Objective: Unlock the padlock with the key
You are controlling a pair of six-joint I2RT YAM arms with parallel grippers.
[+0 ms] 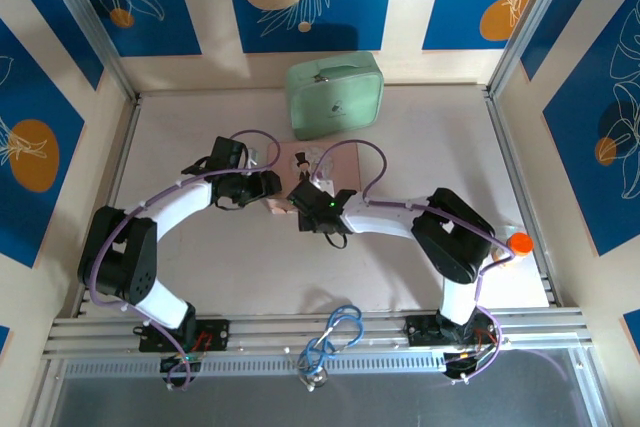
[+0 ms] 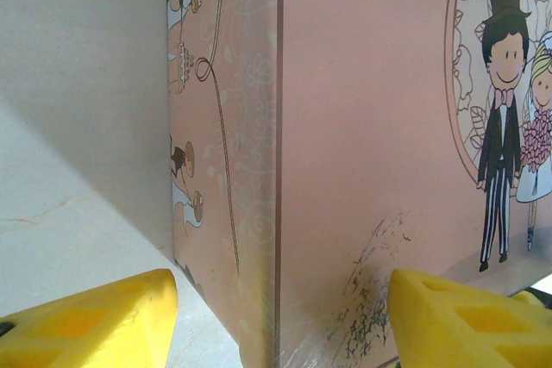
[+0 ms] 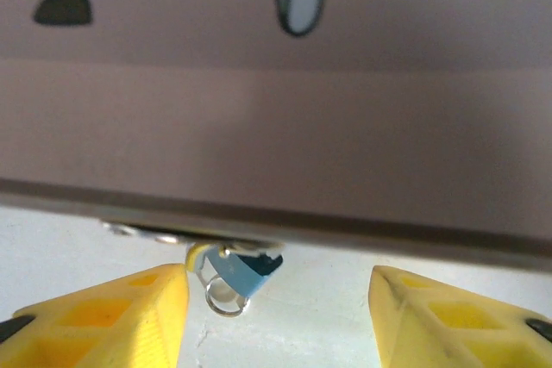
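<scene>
The pink case (image 1: pixel 337 161) lies mid-table with a cartoon couple on its lid. A tiny blue padlock (image 3: pixel 247 269) with a silver ring (image 3: pixel 224 298) hangs under the case's edge (image 3: pixel 276 230), just above the table. My right gripper (image 3: pixel 280 321) stands open at that edge, the padlock close beside its left finger (image 3: pixel 112 321) without touching. My left gripper (image 2: pixel 280 325) is open, straddling a corner of the case (image 2: pixel 278 170), one finger (image 2: pixel 86 321) over the table, the other (image 2: pixel 466 316) over the lid. In the top view the left (image 1: pixel 268 190) gripper is at a left corner of the case, the right one at its front edge. The key is out of view.
A mint-green zip case (image 1: pixel 335 95) sits behind the pink case by the back wall. A blue cable loop (image 1: pixel 340 332) hangs on the front rail. A small bottle with an orange cap (image 1: pixel 518 243) stands at the right edge. Metal frame posts border the table.
</scene>
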